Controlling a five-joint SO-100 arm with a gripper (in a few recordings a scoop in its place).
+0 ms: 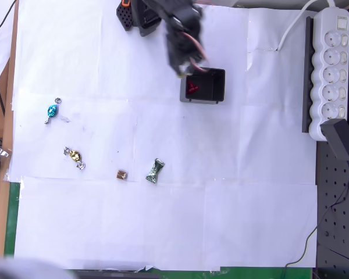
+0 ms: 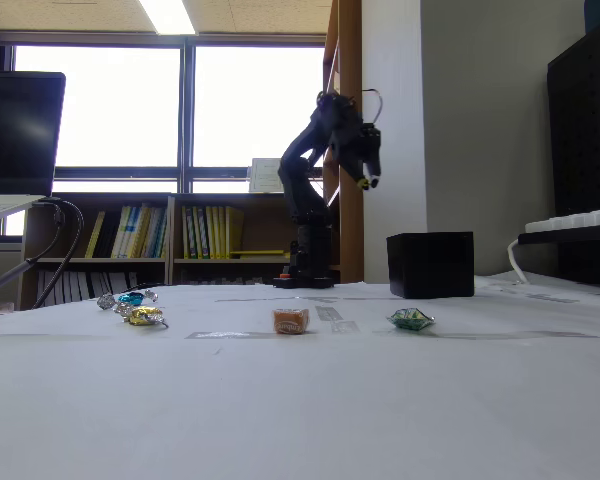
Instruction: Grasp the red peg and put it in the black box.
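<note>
I see the arm (image 1: 177,32) reaching down from the top centre of the overhead view, with the gripper (image 1: 189,71) blurred just above the upper left corner of the box (image 1: 218,87). In the fixed view the gripper (image 2: 365,180) hangs high, well above and left of the box (image 2: 430,265), which sits right of centre. I cannot tell whether the fingers are apart or together; they look blurred from above and too small from the side. Red pegs (image 1: 192,88) lie inside the box, on its dark floor at the left side; I cannot tell them apart there.

On the white paper, lower left in the overhead view, lie a blue candy (image 1: 52,110), a gold candy (image 1: 74,156), a brown cube (image 1: 121,174) and a green candy (image 1: 155,171), all well apart from the box. A power strip (image 1: 331,64) runs down the right edge.
</note>
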